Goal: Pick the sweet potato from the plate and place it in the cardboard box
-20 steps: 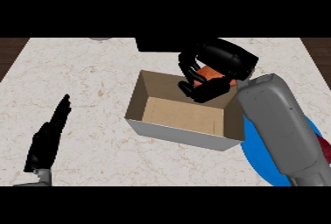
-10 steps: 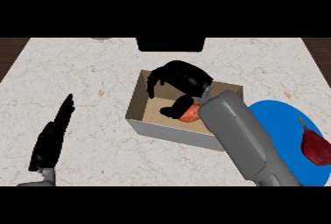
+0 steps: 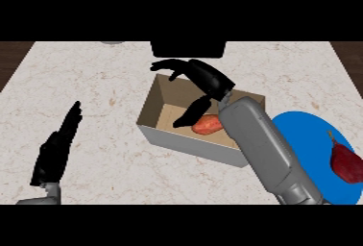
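**Right robot hand** (image 3: 207, 79): found open above the cardboard box (image 3: 186, 143), fingers spread and lifted. One finger is pointed down into the box, just beside the sweet potato (image 3: 206, 124). Whether contact remains cannot be told. Half a second ago the hand was curled round the sweet potato inside the box. The grasp has since been released.

**Sweet potato:** observed lying on the box floor, towards the wall nearest the plate, partly masked by the grey forearm. It is judged to be placed, and the task is considered all but complete. Only a clear withdrawal of the hand upward is still called for, without the box walls being knocked.

**Blue plate** (image 3: 312, 139): located at the right edge of the tabletop (image 3: 85, 81), just beside the box. A dark red item with a thin stem (image 3: 346, 163) is left on it.

**Left robot hand** (image 3: 56, 146): noted at rest near the front left corner, fingers straight, nothing held.
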Controlling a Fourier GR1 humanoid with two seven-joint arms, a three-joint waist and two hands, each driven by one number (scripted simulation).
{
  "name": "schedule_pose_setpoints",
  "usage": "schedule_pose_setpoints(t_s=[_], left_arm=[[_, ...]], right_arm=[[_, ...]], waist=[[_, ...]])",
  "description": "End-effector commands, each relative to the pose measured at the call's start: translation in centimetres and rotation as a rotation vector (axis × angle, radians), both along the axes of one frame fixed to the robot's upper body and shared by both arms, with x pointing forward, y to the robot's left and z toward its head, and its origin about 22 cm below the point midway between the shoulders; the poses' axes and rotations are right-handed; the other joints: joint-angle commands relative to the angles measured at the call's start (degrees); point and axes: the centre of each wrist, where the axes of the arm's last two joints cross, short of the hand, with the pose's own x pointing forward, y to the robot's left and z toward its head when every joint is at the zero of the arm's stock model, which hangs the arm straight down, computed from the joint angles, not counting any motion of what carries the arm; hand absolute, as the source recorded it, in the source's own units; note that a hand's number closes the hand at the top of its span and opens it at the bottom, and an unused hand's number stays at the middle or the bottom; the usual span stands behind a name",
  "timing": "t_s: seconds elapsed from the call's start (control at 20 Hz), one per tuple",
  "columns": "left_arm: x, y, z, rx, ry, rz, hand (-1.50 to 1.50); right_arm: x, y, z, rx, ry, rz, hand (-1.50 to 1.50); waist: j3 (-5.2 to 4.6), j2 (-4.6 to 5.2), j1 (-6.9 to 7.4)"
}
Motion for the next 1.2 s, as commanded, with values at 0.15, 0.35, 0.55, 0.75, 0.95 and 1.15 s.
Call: schedule_pose_setpoints(t_s=[0.15, 0.35, 0.55, 0.75, 0.95, 1.15], left_arm=[[-0.7, 0.6, -0.9, 0.003, -0.008, 0.027, 0.0], [-0.4, 0.6, -0.2, -0.003, 0.005, 0.0, 0.0], [1.3, -0.6, 1.7, 0.019, -0.012, -0.012, 0.0], [0.8, 0.7, 0.6, -0.002, -0.01, -0.032, 0.0], [1.2, -0.9, 0.8, -0.004, -0.028, -0.038, 0.0], [0.9, -0.5, 0.3, -0.003, -0.024, -0.051, 0.0]], right_arm=[[2.6, -3.4, 1.2, 0.321, 0.167, -0.109, -1.5], [4.8, -7.0, 3.1, 0.473, 0.203, -0.199, -1.5], [6.4, -13.2, 2.7, 0.481, 0.2, -0.328, -1.5], [7.5, -19.5, 7.3, 0.545, 0.202, -0.382, -1.5], [6.7, -25.2, 7.2, 0.561, 0.181, -0.4, -1.5], [5.3, -29.3, 6.4, 0.521, 0.148, -0.367, -1.5]], waist=[[0.25, 0.59, -0.05], [0.26, 0.73, 0.2], [0.31, 1.09, 0.52], [0.28, 1.34, 1.28], [0.37, 2.11, 2.83], [0.43, 2.49, 3.56]])
